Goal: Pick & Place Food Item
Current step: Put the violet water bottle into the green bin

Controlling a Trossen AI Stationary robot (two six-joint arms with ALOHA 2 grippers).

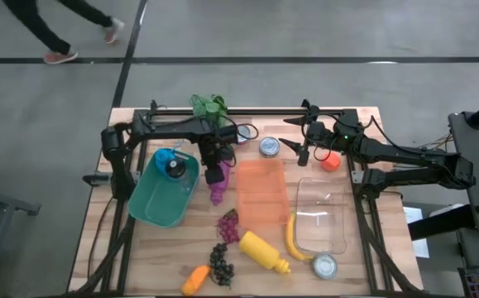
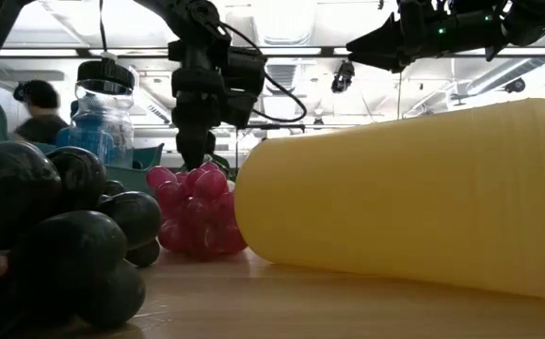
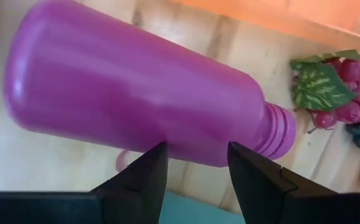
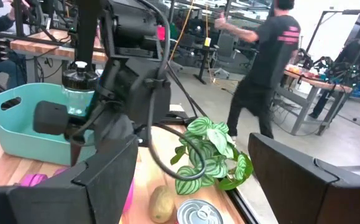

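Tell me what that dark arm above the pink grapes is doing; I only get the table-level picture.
Observer: That is the left arm. Its tool hangs open over a purple bottle lying on the wooden table. Your view does not show the bottle, only the grapes.
Operator: And the huge yellow thing?
Observer: From above it is a yellow squeeze bottle lying on its side, beside a banana.
Operator: Is the other arm busy?
Observer: The right tool hangs open at the back of the table, near a tin can.
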